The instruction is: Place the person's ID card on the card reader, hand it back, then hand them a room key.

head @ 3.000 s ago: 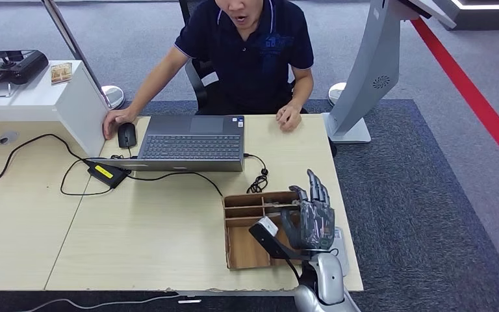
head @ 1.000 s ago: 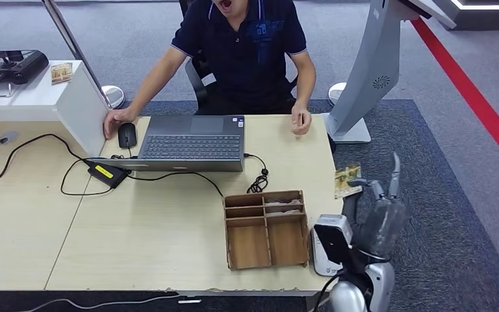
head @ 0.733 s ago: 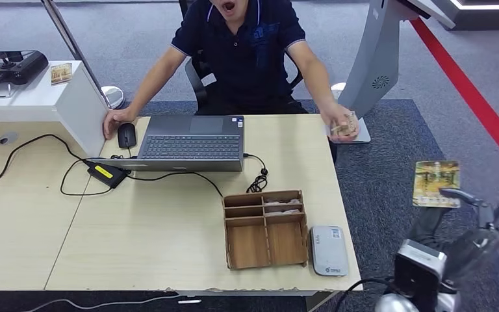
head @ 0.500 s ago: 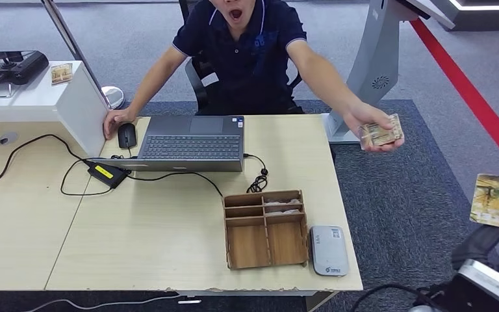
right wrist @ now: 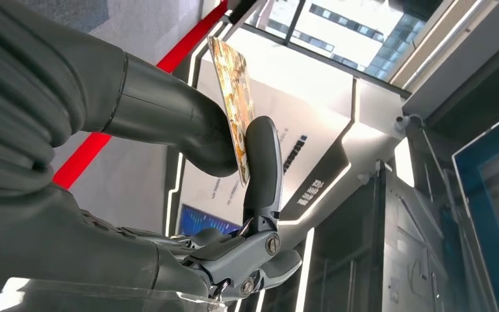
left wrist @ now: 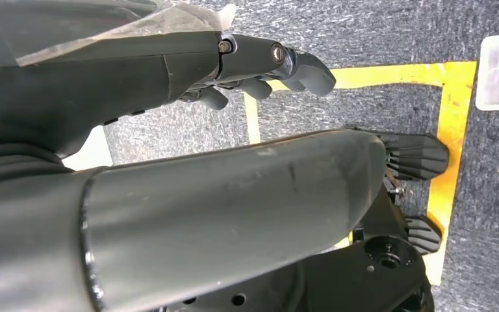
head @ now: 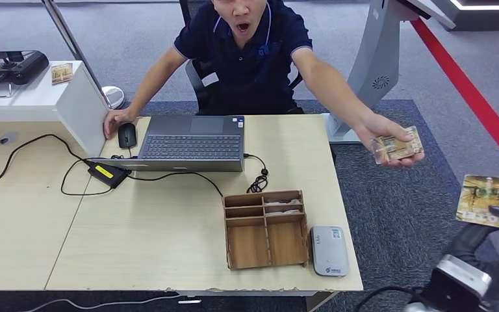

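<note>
Now the right hand point(head: 494, 224) pinches a card point(head: 485, 200) out past the bench's point(head: 169, 247) right edge, well short of the person's hand point(head: 390, 140), which already holds another card point(head: 397, 144). Best to reach nearer, card level, and release only once gripped. Left hand point(left wrist: 260, 65) hangs curled, holding nothing.

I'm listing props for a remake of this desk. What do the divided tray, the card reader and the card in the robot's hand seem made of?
Tray: thin unpainted wood, probably plywood; brown grain, darker cut edges.
Card reader: smooth pale grey plastic, judging by its rounded corners.
Card pinched by the right hand: thin, stiff, glossy print, likely plastic.
</note>
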`<act>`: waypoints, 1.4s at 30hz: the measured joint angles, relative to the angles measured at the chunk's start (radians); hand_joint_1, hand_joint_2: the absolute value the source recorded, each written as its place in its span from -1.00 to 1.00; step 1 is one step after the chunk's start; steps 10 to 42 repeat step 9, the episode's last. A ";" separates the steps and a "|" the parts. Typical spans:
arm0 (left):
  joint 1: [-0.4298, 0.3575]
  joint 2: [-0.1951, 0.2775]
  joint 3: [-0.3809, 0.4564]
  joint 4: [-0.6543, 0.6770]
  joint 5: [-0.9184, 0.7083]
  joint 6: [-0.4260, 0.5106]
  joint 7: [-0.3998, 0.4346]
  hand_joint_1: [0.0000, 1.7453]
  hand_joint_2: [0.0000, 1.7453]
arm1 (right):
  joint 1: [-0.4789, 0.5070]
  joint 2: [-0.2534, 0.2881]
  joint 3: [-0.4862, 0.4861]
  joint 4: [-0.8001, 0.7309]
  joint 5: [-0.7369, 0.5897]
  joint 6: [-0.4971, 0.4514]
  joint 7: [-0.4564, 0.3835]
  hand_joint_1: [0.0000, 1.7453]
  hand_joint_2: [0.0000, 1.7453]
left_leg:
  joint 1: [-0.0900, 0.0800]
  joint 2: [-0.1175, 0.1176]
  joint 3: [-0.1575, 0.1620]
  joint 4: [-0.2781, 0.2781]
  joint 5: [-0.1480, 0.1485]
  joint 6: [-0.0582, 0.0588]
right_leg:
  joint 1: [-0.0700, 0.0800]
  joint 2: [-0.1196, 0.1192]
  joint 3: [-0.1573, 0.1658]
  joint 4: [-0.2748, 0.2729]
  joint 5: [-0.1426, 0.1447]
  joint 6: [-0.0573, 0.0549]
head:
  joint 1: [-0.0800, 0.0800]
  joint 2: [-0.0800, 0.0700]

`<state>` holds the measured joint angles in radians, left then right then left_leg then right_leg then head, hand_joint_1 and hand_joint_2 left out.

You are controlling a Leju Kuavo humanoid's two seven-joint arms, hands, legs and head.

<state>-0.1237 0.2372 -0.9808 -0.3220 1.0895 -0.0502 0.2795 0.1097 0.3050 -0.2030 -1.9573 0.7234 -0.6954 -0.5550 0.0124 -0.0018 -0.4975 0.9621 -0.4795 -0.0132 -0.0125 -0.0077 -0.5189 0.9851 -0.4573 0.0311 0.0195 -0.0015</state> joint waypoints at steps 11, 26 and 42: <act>-0.001 -0.005 0.000 0.000 -0.006 -0.006 0.000 -1.00 -1.00 | -0.023 -0.005 0.082 0.085 0.045 0.000 -0.022 1.00 1.00 | 0.000 0.000 0.000 0.000 0.000 0.000 | 0.000 0.000 0.000 0.000 0.000 0.000 | 0.000 0.000; -0.001 -0.005 0.000 0.000 -0.006 -0.006 0.000 -1.00 -1.00 | -0.023 -0.005 0.082 0.085 0.045 0.000 -0.022 1.00 1.00 | 0.000 0.000 0.000 0.000 0.000 0.000 | 0.000 0.000 0.000 0.000 0.000 0.000 | 0.000 0.000; -0.001 -0.005 0.000 0.000 -0.006 -0.006 0.000 -1.00 -1.00 | -0.023 -0.005 0.082 0.085 0.045 0.000 -0.022 1.00 1.00 | 0.000 0.000 0.000 0.000 0.000 0.000 | 0.000 0.000 0.000 0.000 0.000 0.000 | 0.000 0.000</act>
